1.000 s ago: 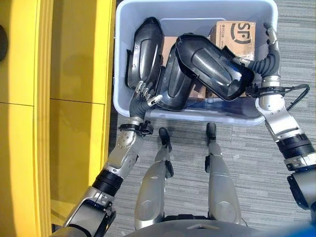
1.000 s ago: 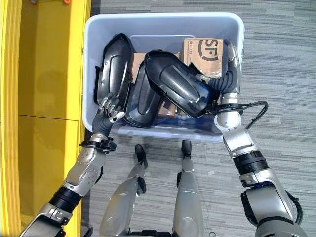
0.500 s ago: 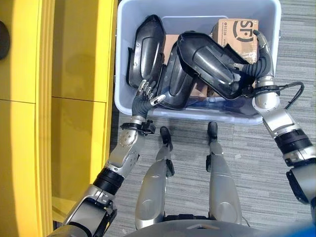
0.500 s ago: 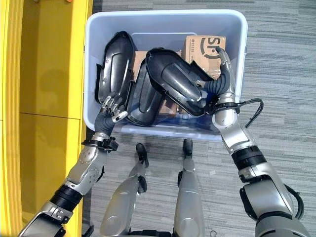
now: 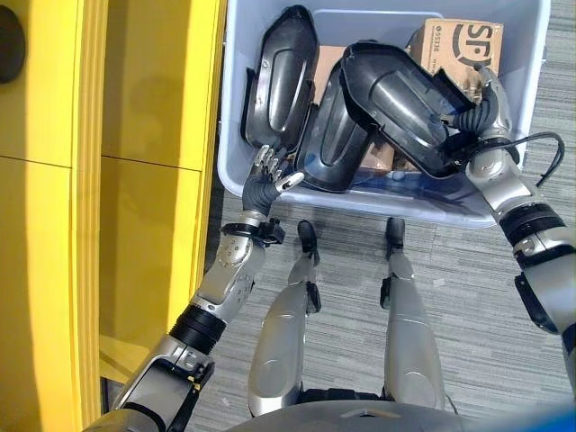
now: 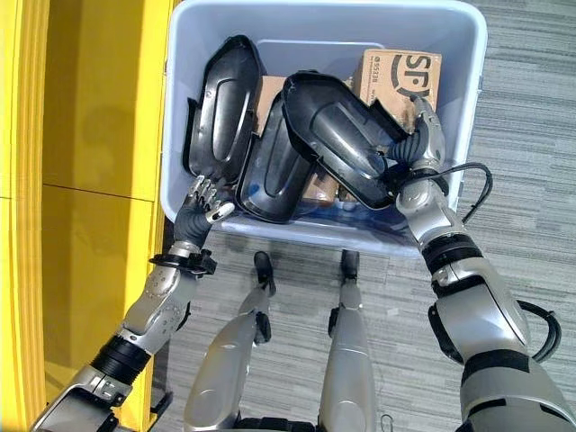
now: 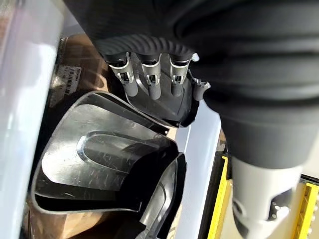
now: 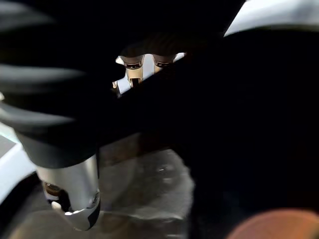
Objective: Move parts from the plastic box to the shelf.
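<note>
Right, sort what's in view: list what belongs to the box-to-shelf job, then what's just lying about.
Job:
- plastic box
- three black moulded parts in it, the top one tilted
- right hand at that part
- left hand at the box's near wall
- yellow shelf

Lying about:
- cardboard boxes under the parts

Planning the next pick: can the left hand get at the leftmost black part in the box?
Probably yes: the left hand is already at the lower end of the leftmost black part, nothing between them.
</note>
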`<state>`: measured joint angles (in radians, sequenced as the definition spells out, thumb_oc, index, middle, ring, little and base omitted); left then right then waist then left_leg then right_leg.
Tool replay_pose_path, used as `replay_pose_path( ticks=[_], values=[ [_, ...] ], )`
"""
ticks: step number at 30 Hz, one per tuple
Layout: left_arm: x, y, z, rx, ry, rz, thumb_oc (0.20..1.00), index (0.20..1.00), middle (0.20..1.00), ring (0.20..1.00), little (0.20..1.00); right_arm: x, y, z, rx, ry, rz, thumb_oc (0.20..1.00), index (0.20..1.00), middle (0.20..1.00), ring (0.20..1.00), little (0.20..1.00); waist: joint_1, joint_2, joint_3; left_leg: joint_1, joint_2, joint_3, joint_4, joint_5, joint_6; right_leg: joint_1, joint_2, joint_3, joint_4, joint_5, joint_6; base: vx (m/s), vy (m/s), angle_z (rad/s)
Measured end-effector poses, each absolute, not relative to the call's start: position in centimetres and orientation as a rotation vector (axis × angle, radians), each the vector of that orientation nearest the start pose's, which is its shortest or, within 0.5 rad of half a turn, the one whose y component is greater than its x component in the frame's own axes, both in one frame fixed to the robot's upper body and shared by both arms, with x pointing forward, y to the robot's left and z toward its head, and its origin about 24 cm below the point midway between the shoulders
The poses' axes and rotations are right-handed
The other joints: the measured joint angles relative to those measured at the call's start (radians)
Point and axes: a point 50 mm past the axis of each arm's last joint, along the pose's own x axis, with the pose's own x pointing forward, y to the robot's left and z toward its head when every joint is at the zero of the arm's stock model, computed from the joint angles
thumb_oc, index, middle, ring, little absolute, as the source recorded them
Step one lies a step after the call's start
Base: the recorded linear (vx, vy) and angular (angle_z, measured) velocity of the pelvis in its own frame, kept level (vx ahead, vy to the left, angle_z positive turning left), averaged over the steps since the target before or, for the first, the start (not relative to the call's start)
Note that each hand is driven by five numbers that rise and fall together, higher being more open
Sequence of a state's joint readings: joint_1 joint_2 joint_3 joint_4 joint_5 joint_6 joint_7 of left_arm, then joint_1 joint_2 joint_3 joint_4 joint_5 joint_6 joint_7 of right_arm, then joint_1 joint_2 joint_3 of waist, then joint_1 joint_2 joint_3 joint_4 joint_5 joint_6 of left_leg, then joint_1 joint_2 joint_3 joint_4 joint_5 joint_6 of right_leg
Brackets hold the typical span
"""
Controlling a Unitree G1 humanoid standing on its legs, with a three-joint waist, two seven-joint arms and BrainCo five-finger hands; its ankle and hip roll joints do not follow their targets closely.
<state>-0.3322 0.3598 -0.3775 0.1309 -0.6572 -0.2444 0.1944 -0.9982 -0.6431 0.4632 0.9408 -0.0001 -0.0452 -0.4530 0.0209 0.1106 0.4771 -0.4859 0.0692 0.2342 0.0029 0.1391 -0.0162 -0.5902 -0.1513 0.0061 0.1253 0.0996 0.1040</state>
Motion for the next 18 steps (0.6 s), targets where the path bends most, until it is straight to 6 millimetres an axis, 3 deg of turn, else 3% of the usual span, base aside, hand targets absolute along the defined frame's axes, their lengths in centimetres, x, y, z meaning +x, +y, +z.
replay_pose_path(
  ticks=[9, 10, 11, 12, 18],
  values=[
    [30.2, 13.1, 10.3, -0.275, -0.226, -0.181, 1.0, 1.0, 1.0, 1.0, 1.0, 40.0, -24.4, 19.7, -0.844, -0.224, -0.424, 1.0, 1.0, 1.0, 1.0, 1.0, -0.002, 0.0, 0.0, -0.013, 0.002, 0.002, 0.011, 0.0, 0.0, -0.016, 0.0, 0.0, 0.015, 0.0, 0.0, 0.0, 0.0, 0.0],
    [30.2, 13.1, 10.3, -0.275, -0.226, -0.181, 1.0, 1.0, 1.0, 1.0, 1.0, 40.0, -24.5, 19.8, -0.846, -0.22, -0.429, 0.438, 0.438, 0.438, 0.438, 0.438, -0.002, 0.0, 0.0, -0.013, 0.002, 0.002, 0.013, 0.0, 0.0, -0.016, 0.0, 0.0, 0.016, 0.0, 0.0, 0.0, 0.0, 0.0],
    [30.2, 13.1, 10.3, -0.275, -0.226, -0.18, 1.0, 1.0, 1.0, 1.0, 1.0, 40.1, -24.5, 19.9, -0.848, -0.218, -0.429, 0.363, 0.363, 0.363, 0.363, 0.363, -0.002, 0.0, 0.0, -0.013, 0.002, 0.002, 0.015, 0.0, 0.0, -0.016, -0.001, 0.0, 0.017, 0.0, 0.0, 0.0, 0.0, 0.0],
    [30.2, 13.1, 10.2, -0.275, -0.225, -0.179, 1.0, 1.0, 1.0, 1.0, 1.0, 40.2, -24.5, 19.8, -0.854, -0.211, -0.429, 0.2, 0.2, 0.2, 0.2, 0.2, -0.001, 0.0, 0.0, -0.014, 0.002, 0.002, 0.016, 0.0, 0.0, -0.017, -0.001, 0.0, 0.018, 0.001, -0.001, 0.0, 0.0, 0.0],
    [30.2, 13.0, 10.2, -0.275, -0.224, -0.182, 1.0, 1.0, 1.0, 1.0, 1.0, 40.4, -25.0, 21.2, -0.854, -0.216, -0.467, 0.2, 0.2, 0.2, 0.2, 0.2, -0.001, 0.0, 0.0, -0.013, 0.001, 0.001, 0.018, 0.002, 0.001, -0.016, -0.004, -0.004, 0.024, 0.001, -0.001, 0.0, 0.019, 0.01]
  ],
)
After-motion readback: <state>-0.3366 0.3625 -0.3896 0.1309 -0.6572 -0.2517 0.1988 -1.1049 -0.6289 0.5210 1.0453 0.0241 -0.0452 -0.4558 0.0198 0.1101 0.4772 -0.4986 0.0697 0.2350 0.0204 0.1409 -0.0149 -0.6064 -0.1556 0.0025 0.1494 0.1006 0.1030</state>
